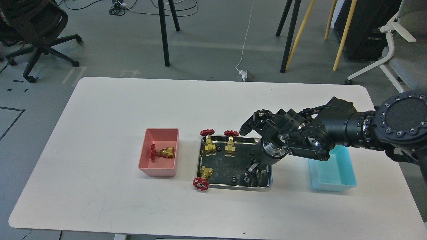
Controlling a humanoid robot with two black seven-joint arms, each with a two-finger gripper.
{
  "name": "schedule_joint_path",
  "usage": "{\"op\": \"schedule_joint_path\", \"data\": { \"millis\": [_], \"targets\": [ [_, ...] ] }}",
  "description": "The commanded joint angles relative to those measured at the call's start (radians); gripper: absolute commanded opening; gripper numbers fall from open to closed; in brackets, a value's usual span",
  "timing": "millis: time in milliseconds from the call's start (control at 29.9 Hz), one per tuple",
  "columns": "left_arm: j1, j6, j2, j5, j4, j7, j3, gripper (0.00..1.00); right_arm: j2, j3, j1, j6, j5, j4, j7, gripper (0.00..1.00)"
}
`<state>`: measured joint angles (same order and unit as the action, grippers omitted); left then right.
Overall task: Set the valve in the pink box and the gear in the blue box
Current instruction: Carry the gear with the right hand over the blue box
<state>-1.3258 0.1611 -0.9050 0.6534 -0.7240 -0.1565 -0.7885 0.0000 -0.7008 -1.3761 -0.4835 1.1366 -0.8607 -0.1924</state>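
One valve (pixel 162 152) lies on its side in the pink box (pixel 158 170). Two valves (pixel 208 140) (pixel 230 141) stand at the back of the steel tray (pixel 230 187). A third (pixel 202 178) lies at its front left, its red wheel hanging over the rim. Small black gears (pixel 234 180) (pixel 219 148) lie on the tray floor. My right gripper (pixel 250 174) points down into the tray's right end, close to the floor. Its dark fingers cannot be told apart, and anything between them is hidden. The blue box (pixel 333 181) stands right of the tray, partly under my right arm.
The white table's front edge (pixel 213 230) is close to me. Beyond the far edge there are chair legs, stand legs and cables on the floor.
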Motion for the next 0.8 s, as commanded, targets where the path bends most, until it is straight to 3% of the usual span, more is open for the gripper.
{"op": "schedule_joint_path", "data": {
  "millis": [0,167,368,635,769],
  "targets": [
    [0.002,0.001,0.001,0.000,-0.002,0.000,0.000,0.98,0.000,0.046,-0.035,0.000,-0.060,0.000,-0.002,0.10],
    [0.016,0.005,0.014,0.003,-0.002,0.000,0.003,0.98,-0.029,0.132,-0.096,-0.005,-0.104,-0.026,-0.002,0.10],
    [0.007,0.005,0.066,0.002,-0.003,-0.012,0.129,0.98,-0.345,0.150,-0.133,-0.005,-0.098,-0.205,-0.010,0.10],
    [-0.007,-0.006,0.129,0.000,-0.003,-0.011,0.133,0.98,-0.759,0.144,-0.104,-0.005,-0.055,-0.385,-0.010,0.11],
    [-0.033,-0.011,0.161,0.002,-0.003,-0.009,0.133,0.98,-0.889,0.147,-0.029,-0.005,0.014,-0.426,-0.010,0.11]
  ]
}}
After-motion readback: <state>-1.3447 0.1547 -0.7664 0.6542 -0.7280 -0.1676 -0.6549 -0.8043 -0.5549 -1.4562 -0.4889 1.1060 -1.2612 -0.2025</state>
